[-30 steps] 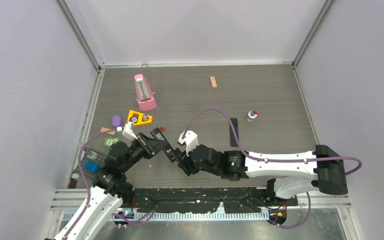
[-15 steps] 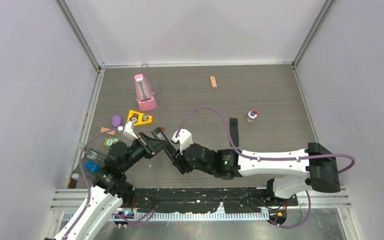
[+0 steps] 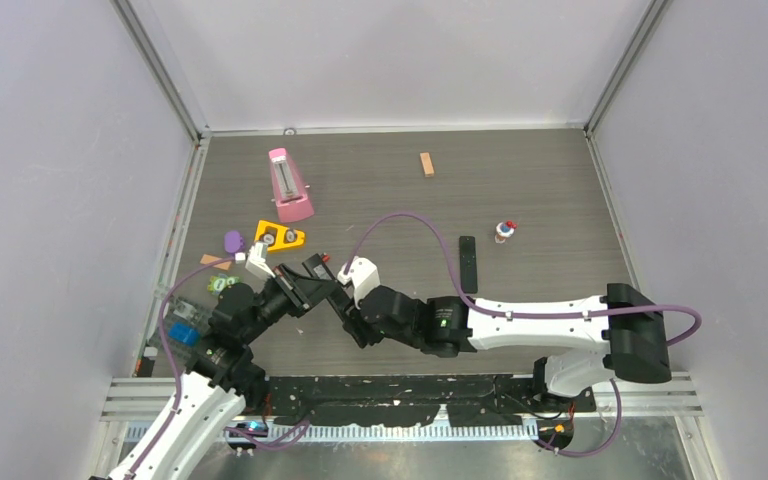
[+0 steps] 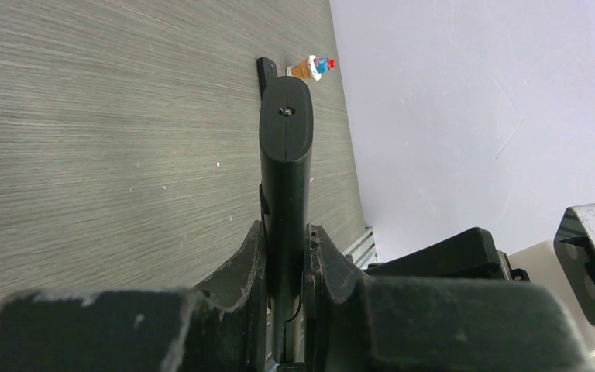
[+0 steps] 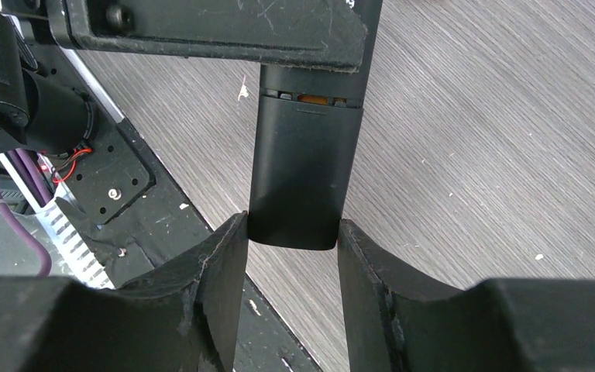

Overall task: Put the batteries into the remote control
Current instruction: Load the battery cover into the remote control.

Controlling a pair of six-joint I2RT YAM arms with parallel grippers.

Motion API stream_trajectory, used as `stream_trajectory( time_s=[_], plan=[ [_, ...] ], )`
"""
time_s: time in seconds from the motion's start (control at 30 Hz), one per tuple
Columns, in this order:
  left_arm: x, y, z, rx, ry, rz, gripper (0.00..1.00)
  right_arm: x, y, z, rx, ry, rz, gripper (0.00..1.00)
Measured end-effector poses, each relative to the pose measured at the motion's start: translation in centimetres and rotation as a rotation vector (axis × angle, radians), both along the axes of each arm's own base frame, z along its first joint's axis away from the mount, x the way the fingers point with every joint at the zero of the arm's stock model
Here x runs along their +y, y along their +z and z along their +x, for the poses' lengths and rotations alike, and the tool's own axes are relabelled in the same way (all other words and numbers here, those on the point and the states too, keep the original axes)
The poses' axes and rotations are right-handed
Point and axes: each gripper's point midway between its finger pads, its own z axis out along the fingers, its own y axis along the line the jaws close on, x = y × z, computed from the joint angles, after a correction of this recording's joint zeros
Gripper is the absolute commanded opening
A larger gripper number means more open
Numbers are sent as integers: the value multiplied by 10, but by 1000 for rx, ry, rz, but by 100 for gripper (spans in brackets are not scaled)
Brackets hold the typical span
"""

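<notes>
The remote control (image 4: 285,139) is a slim black bar held edge-on, with my left gripper (image 4: 285,232) shut on its middle. In the right wrist view its near end (image 5: 302,170) reaches down between the tips of my right gripper (image 5: 293,232), and both fingers press its lower corners. A seam crosses the remote just under the left gripper's finger, and an orange-and-metal sliver (image 5: 315,98) shows in that gap. The batteries are otherwise hidden. In the top view the two grippers meet at the remote (image 3: 332,295), left gripper (image 3: 305,285) and right gripper (image 3: 348,318).
A second black bar (image 3: 468,264) lies on the table right of centre, beside a small toy figure (image 3: 504,231). A pink wedge-shaped box (image 3: 287,186), a yellow piece (image 3: 278,236), a purple bit (image 3: 233,241) and a wooden block (image 3: 426,164) lie farther back.
The right arm has slid left toward the left gripper, and its purple cable has swung off the black bar on the table. The left arm has stayed put.
</notes>
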Motion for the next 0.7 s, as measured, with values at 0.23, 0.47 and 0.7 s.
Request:
stream_trajectory(
  time_s=[0.23, 0.47, 0.7],
  plan=[
    [0, 0, 0, 13, 3, -9, 0, 1, 0, 1, 2, -5, -16, 36],
    [0, -2, 1, 33, 5, -21, 0, 2, -2, 2, 8, -8, -51, 43],
    [-2, -1, -1, 46, -3, -42, 0, 0, 0, 1, 22, -17, -63, 47]
  ],
)
